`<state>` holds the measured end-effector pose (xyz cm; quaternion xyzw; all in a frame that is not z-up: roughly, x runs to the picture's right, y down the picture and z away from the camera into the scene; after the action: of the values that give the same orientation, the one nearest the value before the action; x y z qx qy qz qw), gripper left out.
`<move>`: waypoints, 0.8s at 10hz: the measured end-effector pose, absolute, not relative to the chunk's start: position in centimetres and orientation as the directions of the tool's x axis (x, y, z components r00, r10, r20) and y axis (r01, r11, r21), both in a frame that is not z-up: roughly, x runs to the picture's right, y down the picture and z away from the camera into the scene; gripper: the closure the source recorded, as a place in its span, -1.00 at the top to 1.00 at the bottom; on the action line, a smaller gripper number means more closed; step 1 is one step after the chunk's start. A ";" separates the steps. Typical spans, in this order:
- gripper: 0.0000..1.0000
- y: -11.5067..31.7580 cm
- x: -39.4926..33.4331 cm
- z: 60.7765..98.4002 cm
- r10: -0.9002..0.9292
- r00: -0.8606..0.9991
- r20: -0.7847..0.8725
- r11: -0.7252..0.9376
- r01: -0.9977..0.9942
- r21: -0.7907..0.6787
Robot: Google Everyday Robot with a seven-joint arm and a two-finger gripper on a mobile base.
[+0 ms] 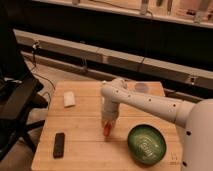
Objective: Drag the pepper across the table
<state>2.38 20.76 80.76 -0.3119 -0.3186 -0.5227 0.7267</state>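
Camera view: my gripper (107,123) points straight down at mid-table, my arm (146,102) coming in from the right edge. The pepper (106,130) is right at the gripper tip, red-orange, just above the table (85,152), front of centre. Touching or gripped, can't tell; grip state unreadable from here.

Around it:
- green bowl (131,145) to the right of the pepper, near the front right corner, apart from it.
- black rectangular device (59,145) lying flat front left, well apart.
- white block (69,99) back left, well apart.
- small pale grey round thing (142,87) at the back edge, behind my arm; can't identify it.
- black chair (17,102) off the table's left side.

Bowl interior shows a pale pattern; can't tell whether anything sits in it.
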 end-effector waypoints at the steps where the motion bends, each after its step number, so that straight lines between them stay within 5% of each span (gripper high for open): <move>1: -1.00 20.6 2.5 80.8 -0.559 0.255 0.789 0.265 0.957 -0.122; 8: -1.00 19.0 4.1 81.5 -0.538 0.299 0.788 0.321 0.937 -0.136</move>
<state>4.06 19.03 81.55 -0.3070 -0.3249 -0.4952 0.7450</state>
